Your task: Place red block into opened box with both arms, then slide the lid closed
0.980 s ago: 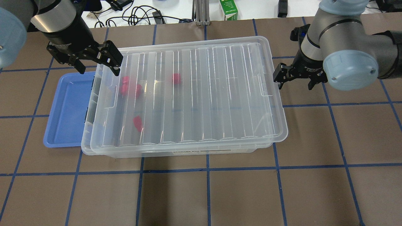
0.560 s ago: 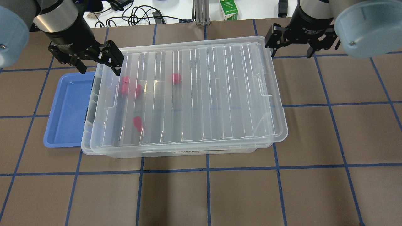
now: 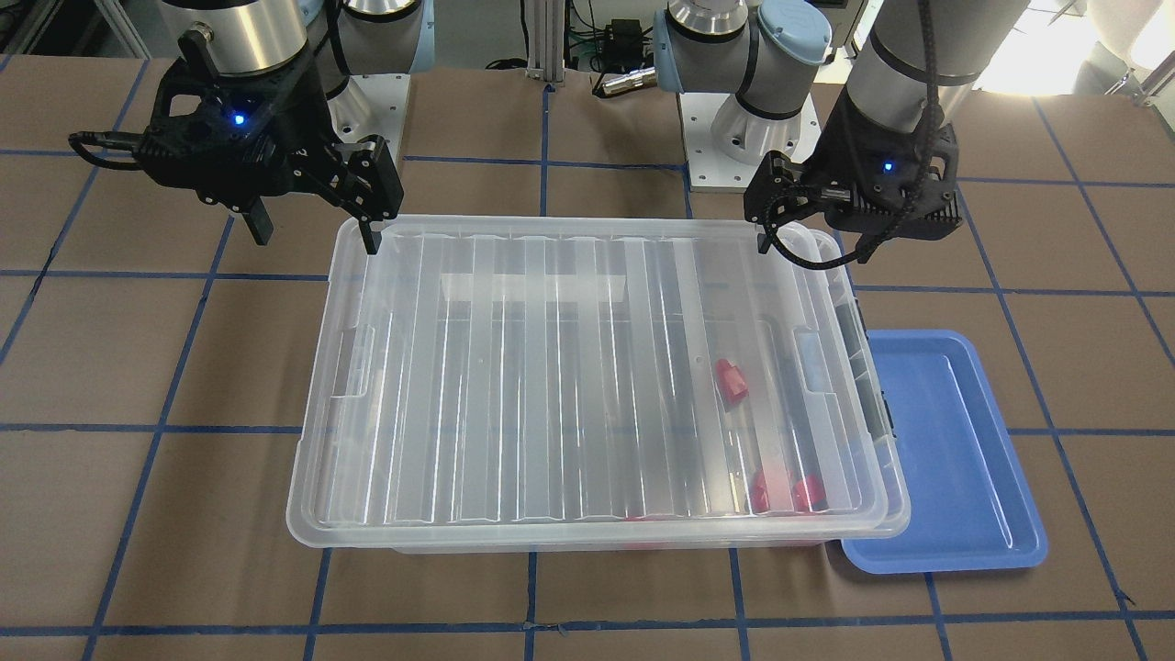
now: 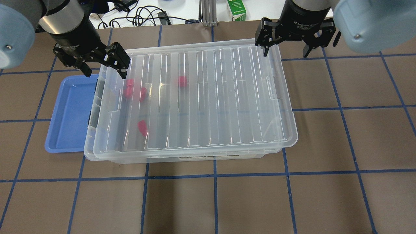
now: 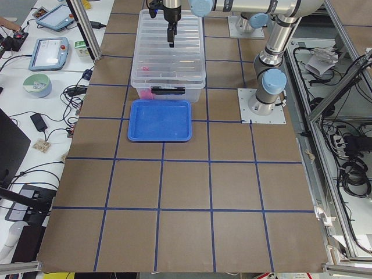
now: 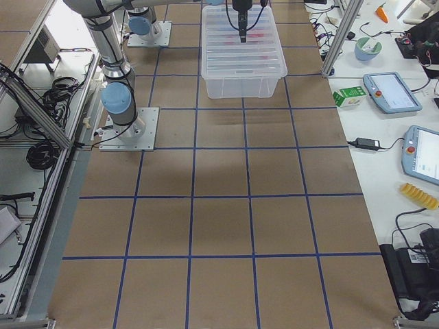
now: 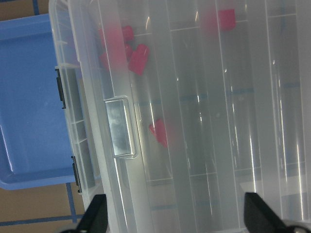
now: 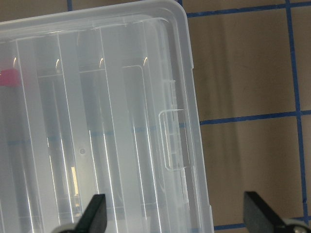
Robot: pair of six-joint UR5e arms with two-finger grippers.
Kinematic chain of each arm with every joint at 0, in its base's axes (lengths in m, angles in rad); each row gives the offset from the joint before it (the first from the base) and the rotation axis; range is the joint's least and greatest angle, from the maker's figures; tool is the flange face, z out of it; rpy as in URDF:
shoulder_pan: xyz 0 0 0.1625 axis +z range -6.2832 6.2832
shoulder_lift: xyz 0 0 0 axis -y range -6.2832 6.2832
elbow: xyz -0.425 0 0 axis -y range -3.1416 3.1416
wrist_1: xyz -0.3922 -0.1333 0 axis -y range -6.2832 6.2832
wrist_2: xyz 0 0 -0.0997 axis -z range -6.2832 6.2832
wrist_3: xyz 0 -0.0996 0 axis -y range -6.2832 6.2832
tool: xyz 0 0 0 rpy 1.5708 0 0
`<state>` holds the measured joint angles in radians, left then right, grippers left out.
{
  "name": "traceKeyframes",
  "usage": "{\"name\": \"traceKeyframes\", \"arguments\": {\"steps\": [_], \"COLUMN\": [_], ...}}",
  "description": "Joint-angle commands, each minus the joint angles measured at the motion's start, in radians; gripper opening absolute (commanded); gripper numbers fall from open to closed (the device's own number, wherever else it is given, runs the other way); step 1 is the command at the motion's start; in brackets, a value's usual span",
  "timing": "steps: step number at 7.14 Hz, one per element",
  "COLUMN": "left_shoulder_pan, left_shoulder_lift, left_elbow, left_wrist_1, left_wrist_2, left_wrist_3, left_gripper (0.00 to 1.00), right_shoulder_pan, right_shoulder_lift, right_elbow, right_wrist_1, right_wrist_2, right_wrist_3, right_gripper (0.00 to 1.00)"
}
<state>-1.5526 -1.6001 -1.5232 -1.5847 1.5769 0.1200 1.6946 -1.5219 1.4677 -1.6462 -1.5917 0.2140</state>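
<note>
The clear ribbed lid [image 4: 211, 97] lies on the clear box [image 4: 195, 157], shifted a little toward my right, so the box's left rim [image 4: 89, 136] shows beside it. Several red blocks [image 4: 182, 81] rest inside and show blurred through the lid, most near the left end [image 7: 138, 58]. My left gripper [image 4: 104, 69] hangs open over the box's far left corner, one finger above the lid and one beyond the rim. Open too, my right gripper [image 4: 285, 51] straddles the far right corner [image 8: 175, 14]. Neither holds anything. In the front-facing view the left gripper [image 3: 812, 234] is on the right and the right gripper [image 3: 317, 234] on the left.
A blue tray [image 4: 68, 113] lies against the box's left end, partly under its rim. Beyond the table's far edge are a green carton [image 4: 236, 9] and cables [image 4: 139, 14]. Brown table surface with a blue tape grid [image 4: 214, 175] spreads in front.
My right gripper has swung from beside the lid's right end to the box's far right corner, staying open. The left gripper edged slightly toward the lid. Lid and blocks stayed still.
</note>
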Motion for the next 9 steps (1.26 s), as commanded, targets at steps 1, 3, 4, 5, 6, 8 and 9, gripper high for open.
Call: {"name": "traceKeyframes", "arguments": {"steps": [1,3,4,5,6,8,9], "left_shoulder_pan": [-0.001,-0.001,-0.001,-0.001,-0.003,-0.004,-0.004], "left_shoulder_lift": [-0.001,-0.003,0.006,0.008,0.014,0.023,0.035], "left_elbow": [-0.002,-0.003,-0.003,-0.002,-0.009,0.0,0.003], "left_wrist_1": [0.0,0.002,0.002,0.002,-0.001,-0.017,-0.043], "left_wrist_2": [-0.001,0.002,0.0,0.002,0.002,0.0,0.0], "left_wrist_3": [-0.003,-0.006,-0.006,-0.006,-0.008,-0.017,-0.035], "left_gripper": [1.0,1.0,1.0,1.0,1.0,1.0,1.0], "right_shoulder_pan": [0.0,0.0,0.0,0.0,0.0,0.0,0.0], "right_shoulder_lift": [-0.006,-0.004,-0.006,-0.004,-0.006,-0.006,-0.006], "right_elbow": [0.003,-0.004,-0.003,-0.003,0.005,0.006,0.008], "right_wrist_1": [0.008,0.017,0.017,0.017,0.016,0.017,0.017], "right_wrist_2": [-0.002,-0.004,-0.004,-0.005,-0.002,-0.004,-0.002], "right_wrist_3": [0.005,0.004,0.004,0.004,0.002,0.004,0.004], "right_gripper": [1.0,1.0,1.0,1.0,1.0,1.0,1.0]}}
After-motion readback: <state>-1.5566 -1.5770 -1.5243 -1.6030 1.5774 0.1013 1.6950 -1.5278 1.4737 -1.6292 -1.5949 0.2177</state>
